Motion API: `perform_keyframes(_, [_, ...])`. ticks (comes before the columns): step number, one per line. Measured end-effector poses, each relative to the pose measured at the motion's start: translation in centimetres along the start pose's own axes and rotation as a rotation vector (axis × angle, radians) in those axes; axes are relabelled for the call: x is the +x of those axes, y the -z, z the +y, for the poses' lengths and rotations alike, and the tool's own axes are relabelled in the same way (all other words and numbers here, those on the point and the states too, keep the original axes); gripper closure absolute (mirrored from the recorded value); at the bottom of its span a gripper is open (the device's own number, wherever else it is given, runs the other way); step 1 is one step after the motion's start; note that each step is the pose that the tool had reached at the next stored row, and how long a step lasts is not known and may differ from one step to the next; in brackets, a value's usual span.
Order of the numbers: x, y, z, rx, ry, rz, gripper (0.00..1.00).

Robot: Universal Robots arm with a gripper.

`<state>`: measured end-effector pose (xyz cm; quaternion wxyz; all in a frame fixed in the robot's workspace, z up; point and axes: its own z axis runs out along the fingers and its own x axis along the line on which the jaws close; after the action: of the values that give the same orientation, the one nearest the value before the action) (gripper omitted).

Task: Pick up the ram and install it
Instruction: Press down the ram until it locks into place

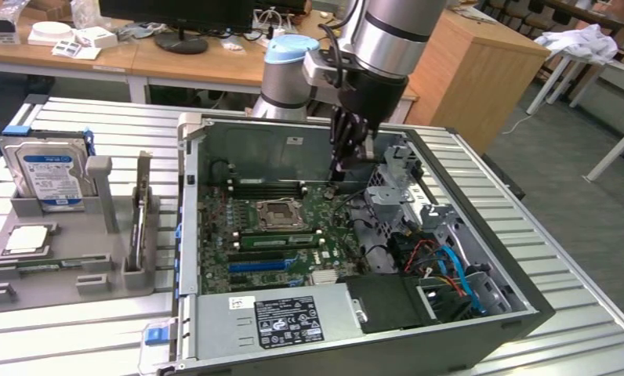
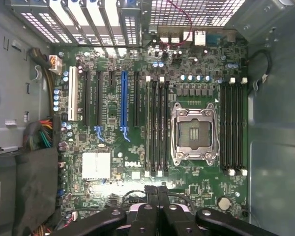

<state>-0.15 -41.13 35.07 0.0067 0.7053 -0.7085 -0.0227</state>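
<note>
One ram point(image 1: 142, 213) stands on edge in the grey tray point(image 1: 71, 252) at the exterior view's left. The claw point(image 1: 343, 166), closed and empty, hangs well apart, over the motherboard point(image 1: 220, 229).

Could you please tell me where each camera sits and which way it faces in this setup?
Exterior view: sits off the arm, raised, looking down at an angle into the open computer case on a slatted table; the arm and its gripper hang above the case.
Wrist view: sits on the wrist, looking straight down at the motherboard; the shut gripper shows.
Shared: the motherboard, its processor socket, and the gripper.
</note>
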Motion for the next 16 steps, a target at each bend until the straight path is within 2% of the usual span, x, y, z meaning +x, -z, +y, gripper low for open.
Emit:
perform_keyframes(7, [-0.05,-0.03,0.0,0.0,0.0,-0.0003,0.9])
perform_keyframes(16, [-0.02,-0.87,-0.03,0.0,0.0,-0.0003,0.9])
